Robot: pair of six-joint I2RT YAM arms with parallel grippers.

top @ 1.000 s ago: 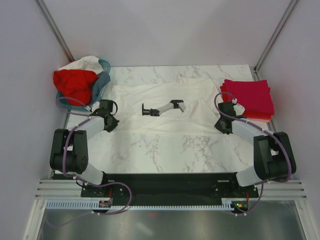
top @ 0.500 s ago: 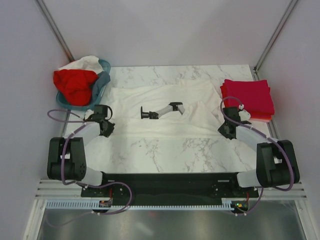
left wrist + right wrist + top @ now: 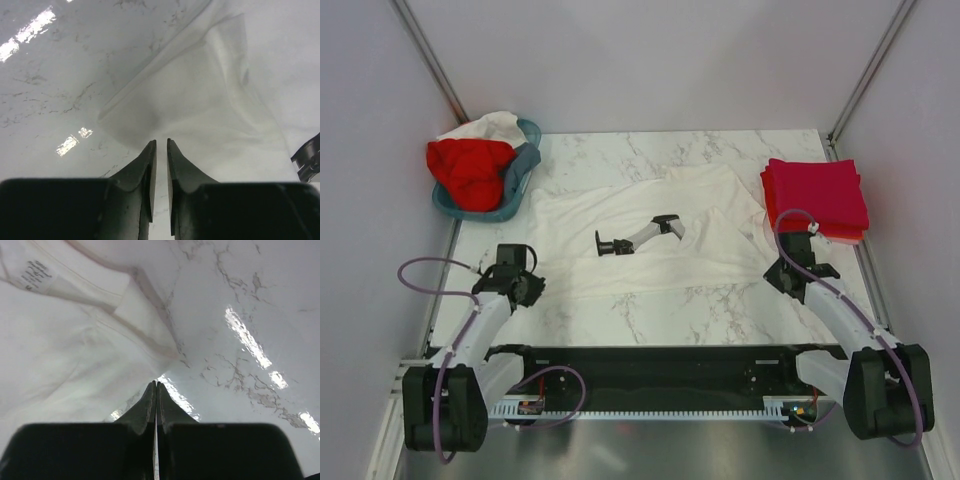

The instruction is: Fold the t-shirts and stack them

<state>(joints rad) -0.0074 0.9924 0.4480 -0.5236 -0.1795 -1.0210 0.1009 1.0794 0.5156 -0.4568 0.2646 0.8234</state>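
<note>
A large white t-shirt (image 3: 710,220) with a black print (image 3: 635,235) lies spread across the middle of the marble table. My left gripper (image 3: 525,288) hovers low at the shirt's near left corner. In the left wrist view that gripper (image 3: 161,141) has its jaws a narrow slit apart with nothing between them, and the cloth corner (image 3: 200,100) lies just ahead. My right gripper (image 3: 787,272) is at the near right corner. The right wrist view shows this gripper (image 3: 156,383) shut and empty, with the shirt's hem (image 3: 60,350) just beyond its tips.
A stack of folded red t-shirts (image 3: 817,195) sits at the right edge. At the back left a teal basket (image 3: 470,208) holds a red shirt (image 3: 470,165) and a white one (image 3: 485,125). Bare marble runs along the near edge.
Both arms drew back toward the near edge, dragging the white shirt's near hem with them. The left jaws have parted slightly and let the cloth go; the right jaws stay shut.
</note>
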